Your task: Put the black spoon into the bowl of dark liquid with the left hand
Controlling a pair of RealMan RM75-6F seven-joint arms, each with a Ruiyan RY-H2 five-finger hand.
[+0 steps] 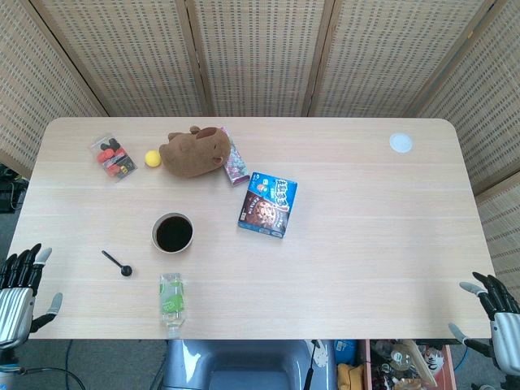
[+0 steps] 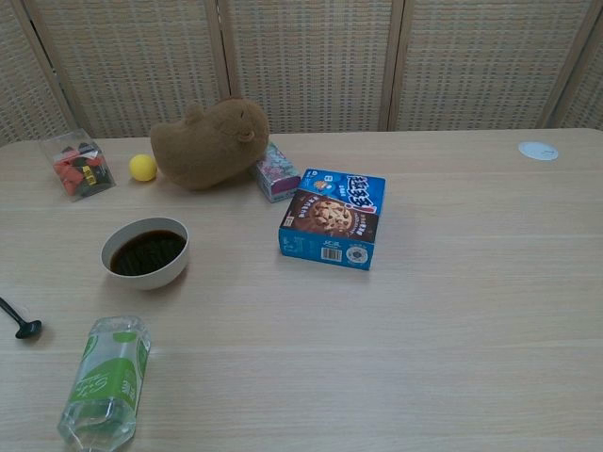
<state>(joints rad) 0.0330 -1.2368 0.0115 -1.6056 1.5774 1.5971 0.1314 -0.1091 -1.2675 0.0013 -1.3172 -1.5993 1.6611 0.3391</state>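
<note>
The black spoon (image 1: 117, 262) lies flat on the table, left of and a little nearer than the white bowl of dark liquid (image 1: 172, 232). In the chest view the spoon (image 2: 19, 320) is at the left edge, partly cut off, and the bowl (image 2: 145, 252) stands to its right. My left hand (image 1: 23, 286) hangs off the table's near left corner, fingers apart, holding nothing. My right hand (image 1: 497, 313) sits off the near right corner, also with fingers apart and nothing in it. Neither hand shows in the chest view.
A clear bottle with a green label (image 1: 171, 301) lies on its side in front of the bowl. A blue cookie box (image 1: 268, 204), a brown plush animal (image 1: 194, 152), a small patterned box (image 1: 235, 158), a yellow ball (image 1: 152, 158), a clear packet (image 1: 113, 157) and a white disc (image 1: 400, 143) lie farther back.
</note>
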